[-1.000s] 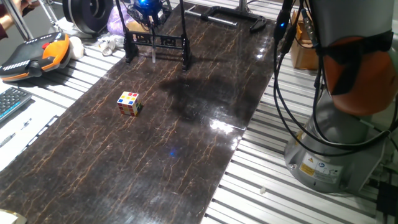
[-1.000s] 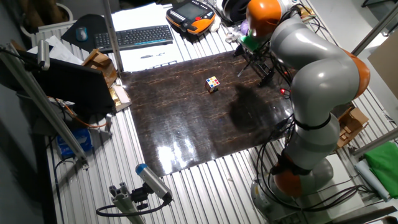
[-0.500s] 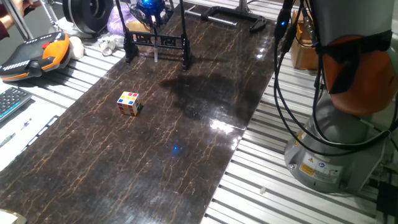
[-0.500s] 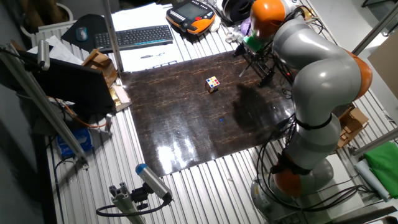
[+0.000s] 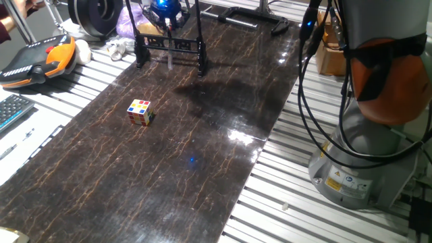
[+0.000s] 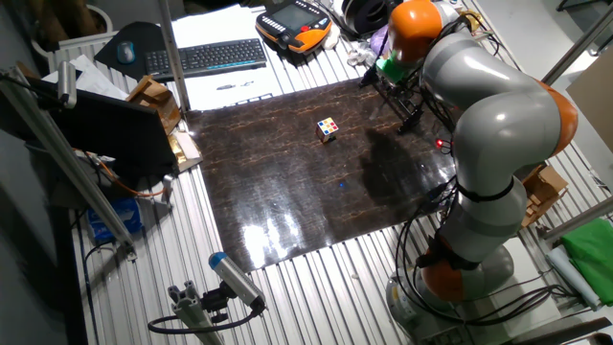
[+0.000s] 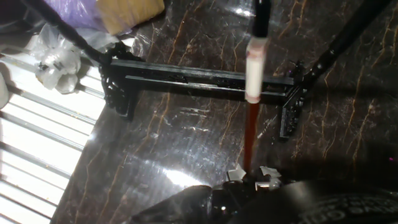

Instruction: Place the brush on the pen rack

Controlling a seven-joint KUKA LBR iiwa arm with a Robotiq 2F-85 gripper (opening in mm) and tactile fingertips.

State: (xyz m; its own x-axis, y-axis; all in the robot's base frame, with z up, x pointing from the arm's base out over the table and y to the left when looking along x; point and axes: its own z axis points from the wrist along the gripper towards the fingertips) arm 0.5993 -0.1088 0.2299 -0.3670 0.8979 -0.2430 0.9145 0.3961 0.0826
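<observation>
The pen rack (image 5: pixel 169 45), a tall black frame, stands at the far end of the dark mat; it also shows in the hand view (image 7: pixel 186 81) and, partly behind the arm, in the other fixed view (image 6: pixel 395 94). My gripper (image 5: pixel 167 20) hovers between its uprights, above the lower bars, and is shut on the brush (image 7: pixel 250 124). The brush points away from the hand: orange-brown shaft, pale section (image 7: pixel 254 71), dark end. In the hand view it crosses the rack's horizontal bars near the right leg. Its lower end (image 5: pixel 169 62) hangs in front of the bars. I cannot tell if it touches them.
A small multicoloured cube (image 5: pixel 140 112) lies on the mat left of centre, also seen in the other fixed view (image 6: pixel 328 129). A black bar-shaped handle (image 5: pixel 253 15) lies at the back. An orange pendant (image 5: pixel 40 57) and a keyboard (image 5: pixel 10 111) sit left. The robot base (image 5: pixel 358 162) stands right.
The gripper and brush have shifted slightly to the right along the rack, and the arm's elbow moved a little. The cube and rack have not moved.
</observation>
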